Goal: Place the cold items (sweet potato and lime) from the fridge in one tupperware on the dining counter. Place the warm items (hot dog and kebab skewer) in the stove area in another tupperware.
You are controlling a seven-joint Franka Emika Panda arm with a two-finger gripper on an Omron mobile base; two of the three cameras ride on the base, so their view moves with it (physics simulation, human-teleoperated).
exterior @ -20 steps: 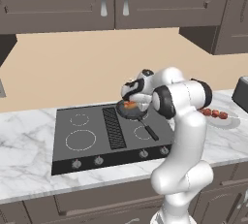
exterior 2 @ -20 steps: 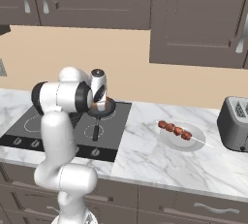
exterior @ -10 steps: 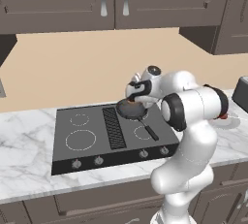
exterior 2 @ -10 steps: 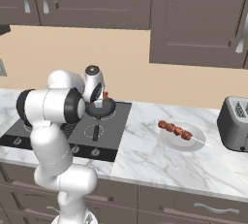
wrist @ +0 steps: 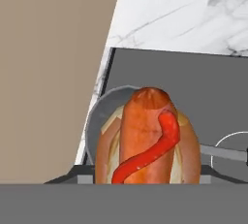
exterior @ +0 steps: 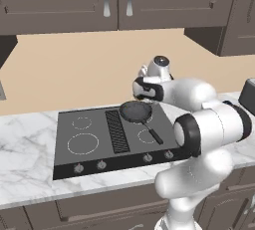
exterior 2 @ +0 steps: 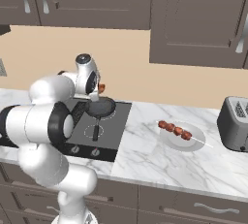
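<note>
In the middle of the frame, the gripper (exterior 2: pixel 99 88) clenches the hot dog (wrist: pixel 147 138) just above the dark pan (exterior: pixel 135 111) on the black stove area (exterior: pixel 94 142).

hot dog (wrist: pixel 147 140): red sausage, tan bun, above cooktop (exterior: pixel 114 134) | kebab skewer (exterior 2: pixel 175 130): on counter

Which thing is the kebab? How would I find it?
Find the black cooktop in the marble counter, then look right, toward the grey toaster. Between them sits a small round plate, and on it lies the kebab skewer: a thin stick strung with reddish-brown chunks.
</note>
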